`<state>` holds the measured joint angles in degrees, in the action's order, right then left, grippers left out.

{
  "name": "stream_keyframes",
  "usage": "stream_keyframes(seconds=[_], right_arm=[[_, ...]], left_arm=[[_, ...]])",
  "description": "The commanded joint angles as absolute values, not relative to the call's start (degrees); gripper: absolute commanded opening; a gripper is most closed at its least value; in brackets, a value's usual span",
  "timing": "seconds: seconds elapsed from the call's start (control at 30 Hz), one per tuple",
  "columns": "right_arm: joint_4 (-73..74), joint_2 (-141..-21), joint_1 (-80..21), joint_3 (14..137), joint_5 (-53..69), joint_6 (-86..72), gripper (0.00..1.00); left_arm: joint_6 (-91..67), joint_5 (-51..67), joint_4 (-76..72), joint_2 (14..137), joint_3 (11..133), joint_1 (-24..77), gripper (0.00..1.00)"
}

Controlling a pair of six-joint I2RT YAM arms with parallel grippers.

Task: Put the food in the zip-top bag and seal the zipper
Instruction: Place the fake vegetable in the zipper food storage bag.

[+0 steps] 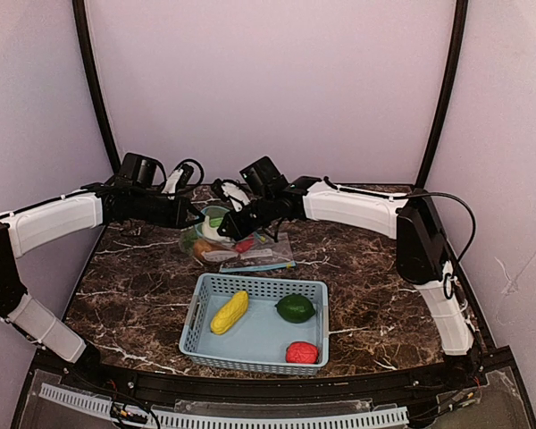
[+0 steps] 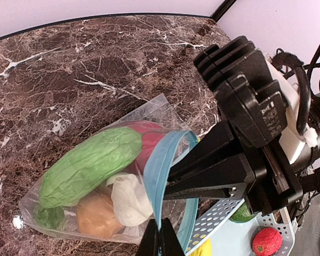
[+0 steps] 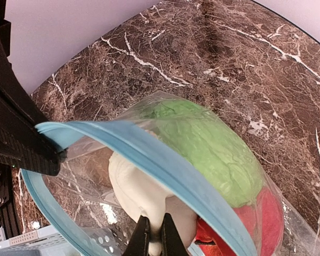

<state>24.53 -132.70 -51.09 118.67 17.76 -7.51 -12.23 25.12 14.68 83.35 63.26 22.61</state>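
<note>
Behind the basket (image 1: 196, 315), the left gripper (image 2: 160, 241) is pinching the zip-top bag (image 2: 96, 176) open and the right gripper is holding the white food in the bag's mouth; some food is lying inside, while corn (image 1: 230, 312), green fruit (image 1: 296, 308) and red fruit (image 1: 302, 352) are waiting in the basket, zipper unsealed

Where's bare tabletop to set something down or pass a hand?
Marble left of the basket, bordered by the left arm; marble right of it, out to the right arm. Crowded: centre back, left gripper pinching the zip-top bag, right gripper holding the white food in the bag's mouth.
</note>
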Motion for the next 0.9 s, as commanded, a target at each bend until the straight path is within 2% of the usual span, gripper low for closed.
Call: stream_keyframes(seconds=[0.0, 0.2, 0.47, 0.73, 0.87], right_arm=[[24.37, -133.77, -50.87, 120.06, 16.18, -7.56, 0.08], [24.83, -132.73, -50.89, 119.61, 17.04, -6.52, 0.26], [24.69, -127.74, -51.03, 116.27, 17.19, -5.59, 0.40], [22.44, -116.59, -51.04, 107.47, 21.89, -6.03, 0.64], [21.34, -110.35, -50.94, 101.02, 21.10, -5.90, 0.70]], left_arm=[[-12.25, 26.27, 14.10, 83.03, 62.67, 22.24, 0.01], [-12.23, 25.73, 14.27, 83.14, 62.67, 22.24, 0.01], [-12.01, 24.43, 14.71, 82.90, 62.82, 22.24, 0.01], [-11.24, 21.78, 16.21, 82.76, 63.35, 22.10, 0.01], [-11.23, 21.65, 16.34, 82.57, 63.42, 22.06, 0.01]])
